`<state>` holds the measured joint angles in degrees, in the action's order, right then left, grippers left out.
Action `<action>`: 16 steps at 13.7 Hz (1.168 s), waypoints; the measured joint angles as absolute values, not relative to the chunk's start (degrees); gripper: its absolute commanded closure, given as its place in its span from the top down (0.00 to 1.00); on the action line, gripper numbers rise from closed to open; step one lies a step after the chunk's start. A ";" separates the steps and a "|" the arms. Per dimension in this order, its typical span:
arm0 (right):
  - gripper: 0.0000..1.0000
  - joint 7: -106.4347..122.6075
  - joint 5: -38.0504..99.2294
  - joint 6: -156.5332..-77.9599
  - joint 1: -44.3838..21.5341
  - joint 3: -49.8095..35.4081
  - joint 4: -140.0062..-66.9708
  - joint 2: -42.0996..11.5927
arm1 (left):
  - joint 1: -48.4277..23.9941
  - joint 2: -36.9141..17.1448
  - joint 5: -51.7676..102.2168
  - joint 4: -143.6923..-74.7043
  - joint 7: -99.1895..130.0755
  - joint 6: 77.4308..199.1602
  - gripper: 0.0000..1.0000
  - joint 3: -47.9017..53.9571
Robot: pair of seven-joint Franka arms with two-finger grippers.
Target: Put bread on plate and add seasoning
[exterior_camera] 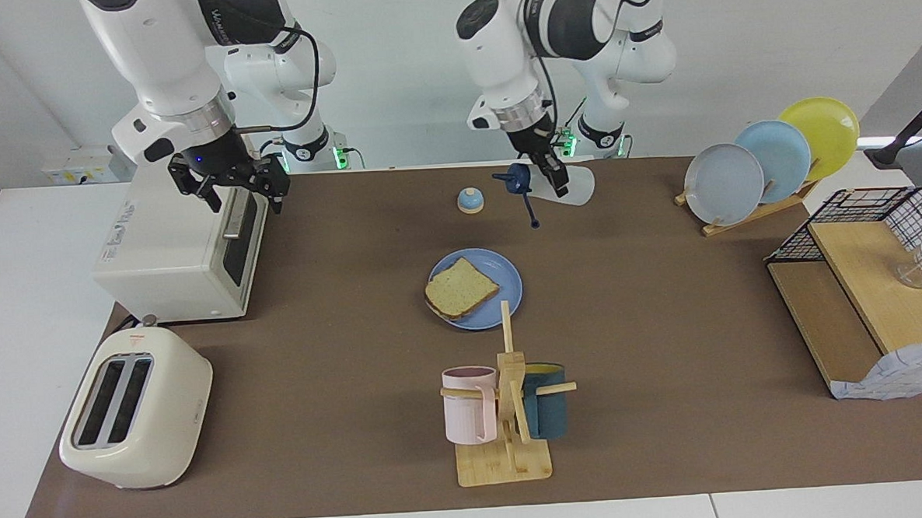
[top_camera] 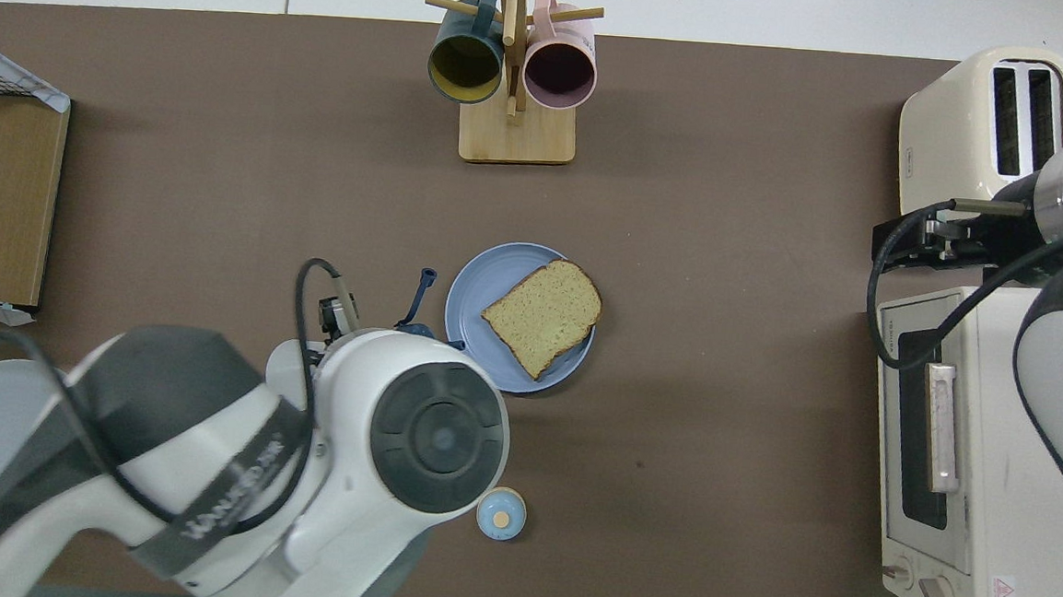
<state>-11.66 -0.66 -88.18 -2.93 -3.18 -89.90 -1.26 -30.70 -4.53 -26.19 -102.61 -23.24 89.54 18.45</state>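
Note:
The bread [exterior_camera: 461, 288] [top_camera: 544, 316] lies flat on the blue plate [exterior_camera: 508, 276] [top_camera: 477, 286] at the middle of the mat. My left gripper [exterior_camera: 552, 179] is shut on the seasoning [exterior_camera: 578, 188], a white bottle tipped onto its side in the air. Its navy cap [exterior_camera: 515, 180] points toward the right arm's end and its loop [top_camera: 421, 290] hangs just beside the plate's rim. In the overhead view the left arm hides most of the bottle. My right gripper [exterior_camera: 228, 183] [top_camera: 904, 243] hangs open and empty over the toaster oven's door edge.
A toaster oven [exterior_camera: 172, 240] and a cream toaster [exterior_camera: 137, 405] stand at the right arm's end. A small blue-domed bell [exterior_camera: 470, 201] sits nearer the robots than the plate. A mug rack [exterior_camera: 507, 413] stands farther out. A plate rack [exterior_camera: 768, 160] and wire shelf [exterior_camera: 858, 273] fill the left arm's end.

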 measured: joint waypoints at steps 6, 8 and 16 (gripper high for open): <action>1.00 -8.31 -0.66 -86.54 -2.72 -2.58 -90.36 -0.49 | -39.19 -28.59 -41.55 -86.32 -14.84 79.30 0.00 17.87; 1.00 -6.96 -0.66 -86.54 -2.51 -2.19 -90.38 -0.44 | -39.51 -30.44 -46.07 -85.28 -14.88 76.95 0.00 17.64; 1.00 -4.97 -0.68 -86.49 -0.23 -2.22 -90.47 -0.40 | -50.92 -40.60 -60.60 -83.80 -14.10 66.91 0.00 8.58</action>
<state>-4.97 -0.68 -86.49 -0.23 -2.22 -90.47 -0.40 -50.92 -40.60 -60.60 -83.80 -14.10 66.91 8.58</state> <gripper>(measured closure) 0.000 0.559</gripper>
